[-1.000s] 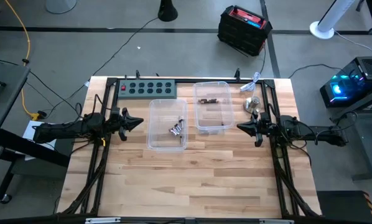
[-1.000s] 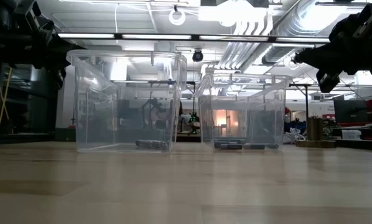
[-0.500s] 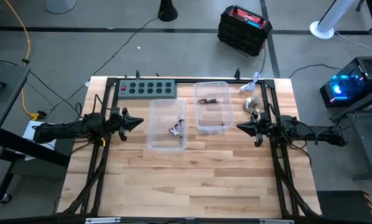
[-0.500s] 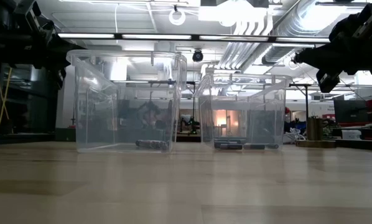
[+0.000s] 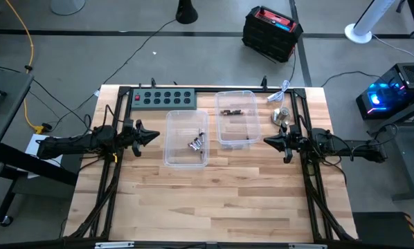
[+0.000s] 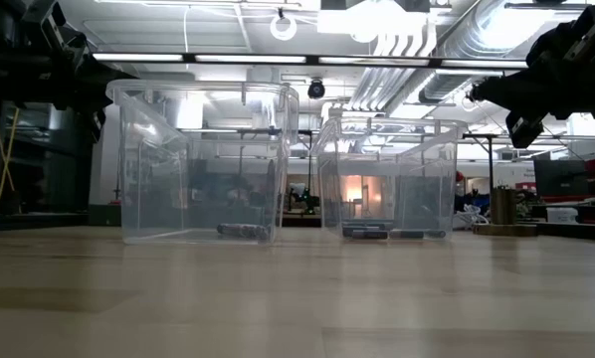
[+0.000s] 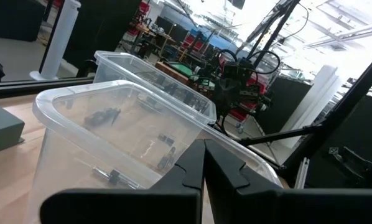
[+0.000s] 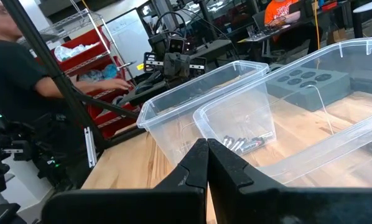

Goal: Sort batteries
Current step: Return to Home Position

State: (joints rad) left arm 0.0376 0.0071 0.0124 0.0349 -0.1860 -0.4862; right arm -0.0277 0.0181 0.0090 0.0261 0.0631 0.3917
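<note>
the batteries lay in the bins between left pincer and right pincer, both pressed together, empty.

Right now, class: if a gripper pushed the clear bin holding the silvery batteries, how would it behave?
The clear bin looks thin-walled and nearly empty: probably light, sliding easily. Its loose silvery batteries would likely roll.

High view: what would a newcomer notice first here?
Two clear plastic bins sit mid-table: the left bin holds silvery metallic batteries, the right bin dark batteries. The left hand and right hand, both shut and empty, flank them, one on each side.
</note>
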